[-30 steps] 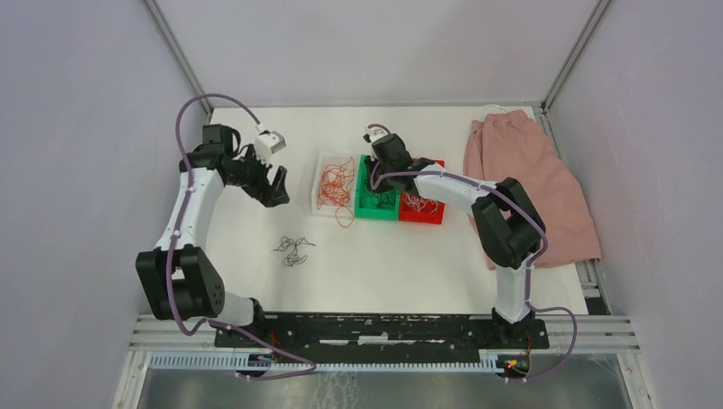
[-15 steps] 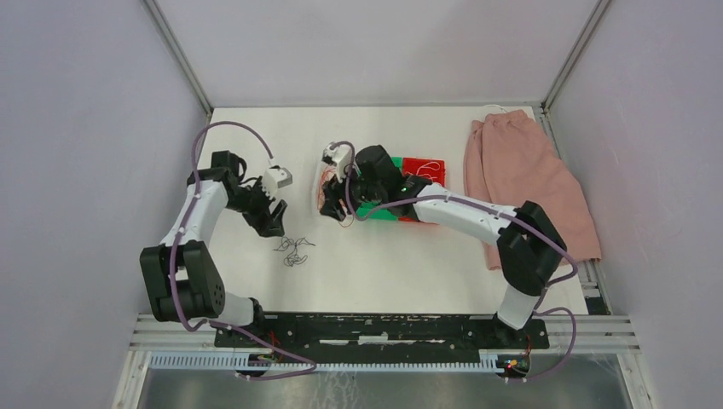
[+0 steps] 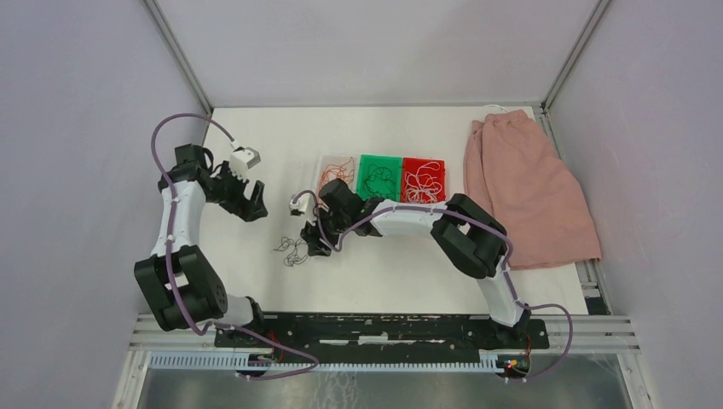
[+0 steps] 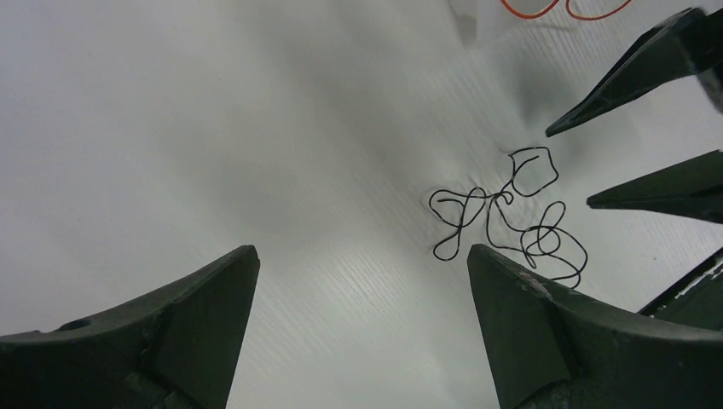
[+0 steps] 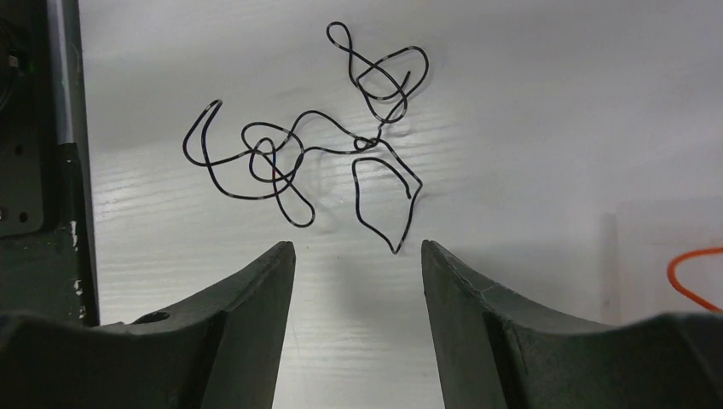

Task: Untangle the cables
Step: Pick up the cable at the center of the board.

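Note:
A small tangle of thin black cables lies loose on the white table, left of centre. It shows in the right wrist view and the left wrist view. My right gripper is open and empty, low over the table, its tips just short of the tangle. My left gripper is open and empty, up and to the left of the tangle. Orange-red cables lie in a clear tray, black ones in a green tray, white ones in a red tray.
The three trays stand in a row at the table's back centre. A pink cloth covers the right side. An orange loop lies at the edge of the clear tray near the right gripper. The black base rail runs along the near edge.
My right arm has swung from the trays, left and forward, down to the black tangle. My left gripper moved toward the tangle, then drew back a little to the left.

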Motion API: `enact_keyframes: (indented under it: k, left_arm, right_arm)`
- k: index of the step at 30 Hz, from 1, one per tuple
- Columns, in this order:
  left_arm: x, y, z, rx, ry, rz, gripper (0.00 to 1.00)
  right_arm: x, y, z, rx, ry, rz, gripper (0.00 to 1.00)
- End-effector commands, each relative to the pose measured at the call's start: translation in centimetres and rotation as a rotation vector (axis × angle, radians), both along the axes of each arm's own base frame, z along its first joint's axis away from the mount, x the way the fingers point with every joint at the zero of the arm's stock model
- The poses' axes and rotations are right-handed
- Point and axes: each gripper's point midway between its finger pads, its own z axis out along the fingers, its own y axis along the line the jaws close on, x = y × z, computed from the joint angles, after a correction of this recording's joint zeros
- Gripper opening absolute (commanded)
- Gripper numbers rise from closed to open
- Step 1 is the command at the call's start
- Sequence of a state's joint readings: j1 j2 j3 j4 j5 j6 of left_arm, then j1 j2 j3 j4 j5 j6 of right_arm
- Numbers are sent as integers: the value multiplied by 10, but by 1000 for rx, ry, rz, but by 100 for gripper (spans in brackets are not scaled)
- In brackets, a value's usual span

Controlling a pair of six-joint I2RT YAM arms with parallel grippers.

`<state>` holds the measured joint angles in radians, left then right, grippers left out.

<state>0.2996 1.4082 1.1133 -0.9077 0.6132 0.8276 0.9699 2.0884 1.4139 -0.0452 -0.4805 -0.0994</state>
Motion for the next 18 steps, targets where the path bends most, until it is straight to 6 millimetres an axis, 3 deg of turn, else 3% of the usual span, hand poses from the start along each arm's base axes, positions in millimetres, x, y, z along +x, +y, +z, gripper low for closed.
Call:
enact_keyframes:
  k: [1, 4, 9, 14, 18]
  left_arm:
    - [6, -8, 36, -69, -82, 25, 100]
    - [4, -10, 42, -76, -96, 23, 99]
    - [1, -15, 54, -94, -124, 18, 99]
    - [-5, -23, 62, -113, -155, -30, 99]
    - [-11, -32, 63, -139, -187, -79, 99]
  right_arm:
    - [17, 22, 14, 49, -115, 14, 62]
    - [24, 23, 4, 28, -139, -17, 60]
    - [44, 23, -9, 2, -212, -98, 49]
    - [42, 29, 3, 55, -227, -75, 40]
    - [34, 35, 11, 93, -213, -24, 22]
